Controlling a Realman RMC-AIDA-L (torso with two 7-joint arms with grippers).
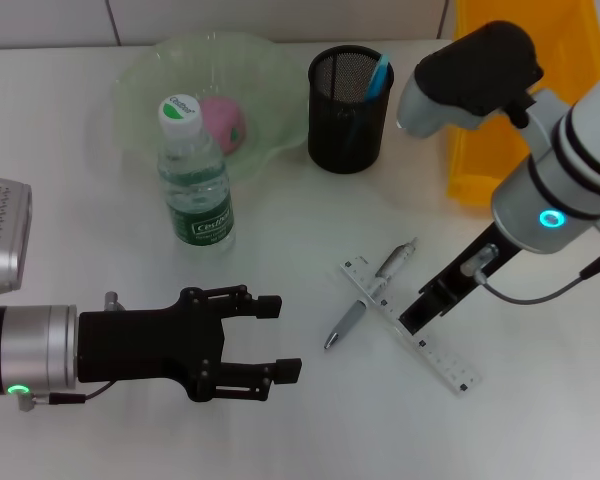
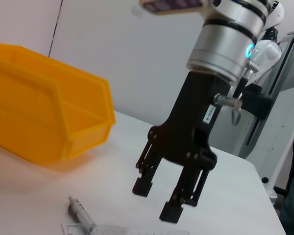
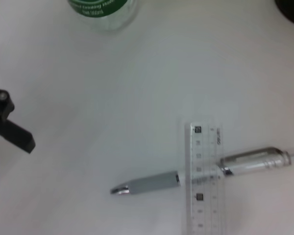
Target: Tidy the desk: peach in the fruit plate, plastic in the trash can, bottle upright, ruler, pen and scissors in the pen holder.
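White table (image 1: 100,440) | ruler (image 1: 412,335) over pen (image 1: 370,295) | right gripper (image 1: 427,305) open above; you lower, pinch ruler | left gripper (image 1: 280,337) open, idle.

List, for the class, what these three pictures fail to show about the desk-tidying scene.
- Head view: what lies inside the yellow bin is hidden by the right arm.
- Head view: the pen holder's contents, apart from one blue tip, are hidden by its mesh wall.
- Right wrist view: the ruler and bottle are cut off by the edges.
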